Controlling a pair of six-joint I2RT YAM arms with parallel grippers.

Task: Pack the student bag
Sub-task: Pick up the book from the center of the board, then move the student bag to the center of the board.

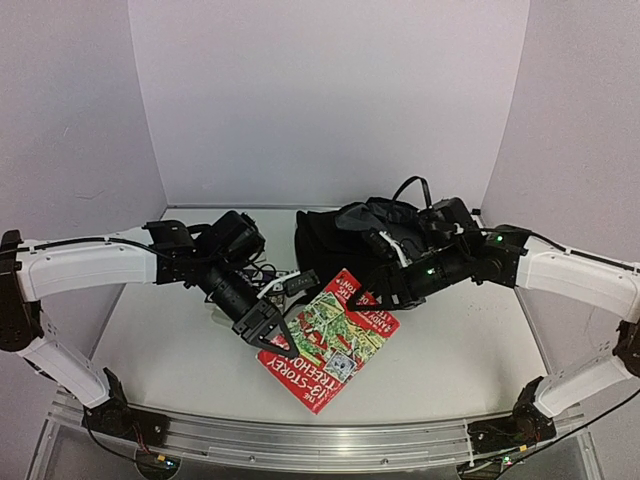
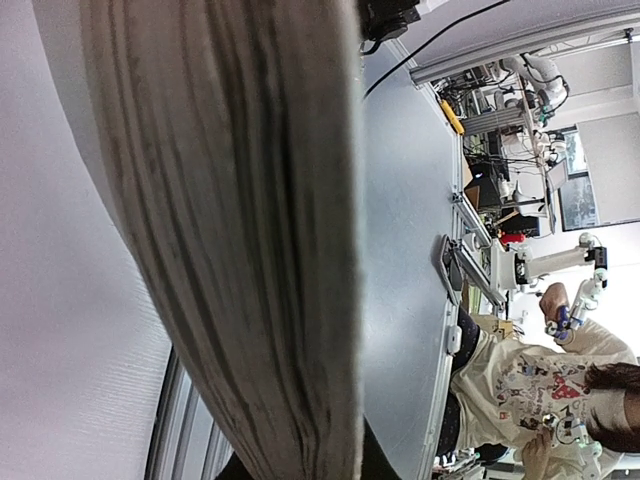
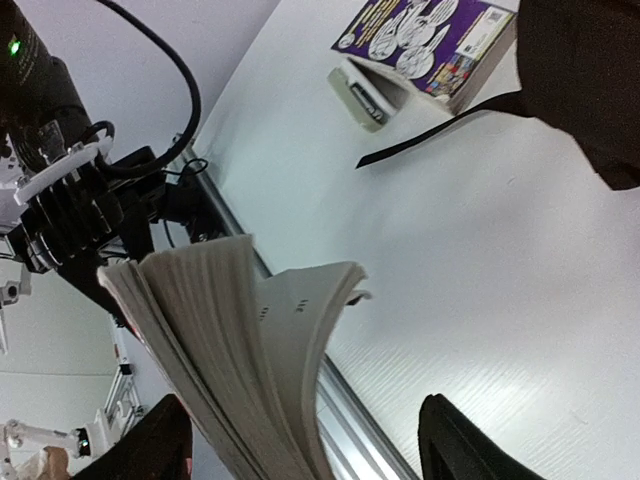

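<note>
The student bag (image 1: pixel 335 235), a large black backpack, lies at the back middle of the table. A red illustrated book (image 1: pixel 335 340) is held tilted above the table in front of it. My left gripper (image 1: pixel 272 330) is shut on the book's left edge. In the left wrist view the book's page edges (image 2: pixel 240 220) fill the frame between the jaws (image 2: pixel 300 465). My right gripper (image 1: pixel 372 297) is at the book's upper right corner. Its jaws (image 3: pixel 315 445) stand wide apart, and the fanned pages (image 3: pixel 250 330) sit between them, close to the left finger (image 3: pixel 160 445).
In the right wrist view a purple book (image 3: pixel 425 40) and a small grey object (image 3: pixel 365 95) lie on the white table, with a black bag strap (image 3: pixel 440 130) trailing beside them and the bag's fabric (image 3: pixel 585 80) at the right. A metal rail (image 1: pixel 300 440) runs along the table's near edge.
</note>
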